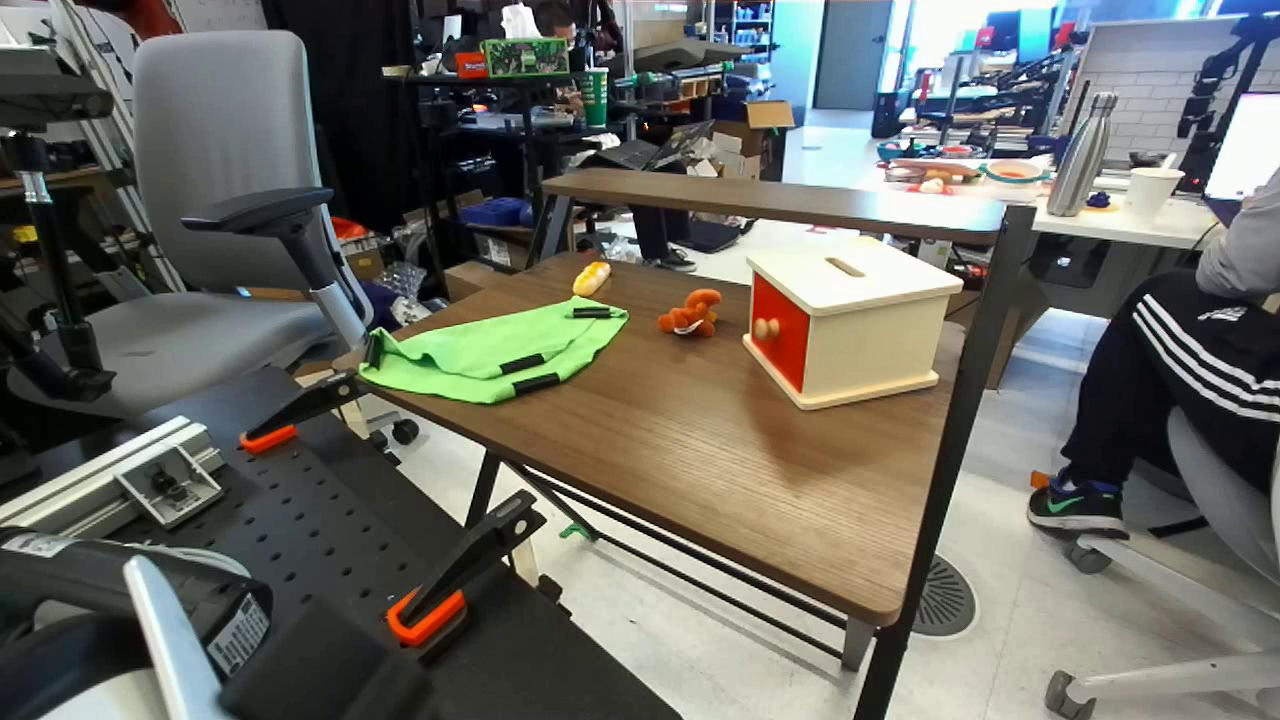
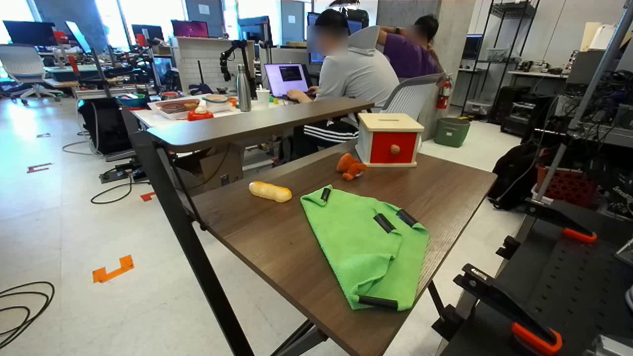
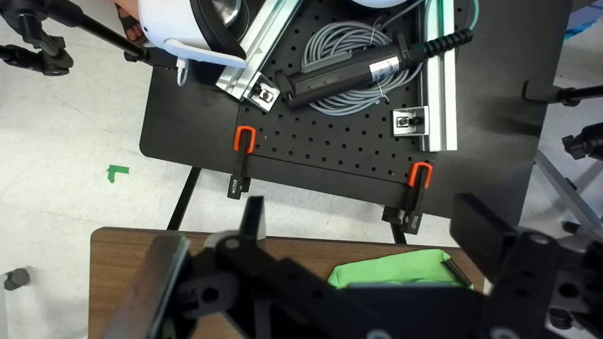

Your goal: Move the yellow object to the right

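In the wrist view, the pincer (image 3: 362, 212) stands widely spread. In an exterior view, the smooth, round-ended yellow object (image 2: 270, 192) lies on the wood-grained bench (image 2: 277, 237), left of the creased green cloth (image 2: 346, 222).

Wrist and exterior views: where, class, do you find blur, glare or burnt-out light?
Wrist view: the claw looks blurred, the cable sharper. Both exterior views: pale glare on the near end of the shelf. In an exterior view: windows burn out white, faces are blurred.
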You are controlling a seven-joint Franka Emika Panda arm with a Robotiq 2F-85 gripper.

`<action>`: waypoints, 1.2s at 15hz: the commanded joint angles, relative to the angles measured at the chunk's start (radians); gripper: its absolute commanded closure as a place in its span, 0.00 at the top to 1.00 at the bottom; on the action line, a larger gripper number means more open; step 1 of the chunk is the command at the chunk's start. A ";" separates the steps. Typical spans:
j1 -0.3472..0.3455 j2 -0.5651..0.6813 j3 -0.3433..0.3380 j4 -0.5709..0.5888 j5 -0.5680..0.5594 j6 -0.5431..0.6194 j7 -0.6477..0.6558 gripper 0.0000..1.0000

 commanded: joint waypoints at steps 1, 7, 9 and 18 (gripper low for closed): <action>0.014 0.032 0.014 -0.012 -0.001 0.098 0.064 1.00; 0.047 0.244 0.088 0.027 -0.005 0.364 0.156 1.00; 0.060 0.352 0.122 0.067 -0.025 0.454 0.192 1.00; 0.126 0.883 0.161 0.405 -0.190 0.762 0.269 1.00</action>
